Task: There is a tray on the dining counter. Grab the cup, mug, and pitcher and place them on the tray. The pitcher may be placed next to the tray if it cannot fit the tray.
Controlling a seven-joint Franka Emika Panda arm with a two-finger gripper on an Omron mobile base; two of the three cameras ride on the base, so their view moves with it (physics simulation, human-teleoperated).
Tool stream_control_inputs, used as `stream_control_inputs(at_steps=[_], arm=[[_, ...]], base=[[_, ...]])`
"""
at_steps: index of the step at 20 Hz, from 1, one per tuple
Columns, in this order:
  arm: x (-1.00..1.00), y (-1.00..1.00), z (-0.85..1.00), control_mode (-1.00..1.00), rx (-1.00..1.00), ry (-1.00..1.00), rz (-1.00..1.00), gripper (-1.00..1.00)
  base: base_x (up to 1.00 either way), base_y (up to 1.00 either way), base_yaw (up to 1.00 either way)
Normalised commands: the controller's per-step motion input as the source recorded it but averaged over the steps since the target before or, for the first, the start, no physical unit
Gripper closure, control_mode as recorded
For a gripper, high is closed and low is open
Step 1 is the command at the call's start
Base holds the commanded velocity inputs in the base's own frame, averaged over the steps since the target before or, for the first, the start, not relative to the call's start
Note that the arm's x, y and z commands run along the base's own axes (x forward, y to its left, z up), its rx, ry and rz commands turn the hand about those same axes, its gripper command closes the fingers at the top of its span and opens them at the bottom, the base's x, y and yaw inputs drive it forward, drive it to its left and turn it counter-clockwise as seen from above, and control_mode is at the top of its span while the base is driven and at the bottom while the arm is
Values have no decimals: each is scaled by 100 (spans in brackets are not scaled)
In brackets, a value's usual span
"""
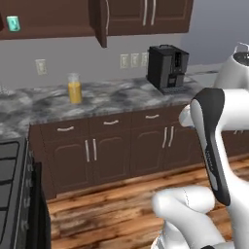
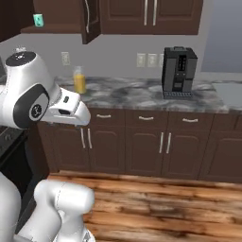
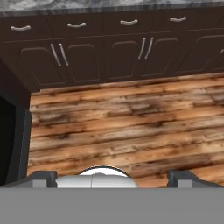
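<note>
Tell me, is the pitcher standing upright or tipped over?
Upright. The pitcher stands vertical on the marbled counter, with its orange liquid level in the upper part.

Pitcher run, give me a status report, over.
Gripper open, empty, over floor. Pitcher upright on counter. Mug on shelf.

- One pitcher point(image 1: 74, 88) stands on the desk point(image 1: 112, 99), with orange-yellow liquid inside.
- One black coffee machine point(image 1: 167, 68) is on the same desk.
- One teal mug point(image 1: 13, 23) sits on the high shelf point(image 1: 48, 33).
- Three wall outlets point(image 1: 134, 60) are in a row, and one more outlet point(image 1: 41, 66) is apart.
</note>
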Motion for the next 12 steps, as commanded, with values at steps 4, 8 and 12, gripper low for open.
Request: stream_control_inputs(at_steps=[4,8,12], arm=[[0,0,0,100,0,0,0,-100],[0,0,0,100,0,0,0,-100],[0,0,0,100,0,0,0,-100]], base=[[88,13,0],[74,23,0],[53,35,0]])
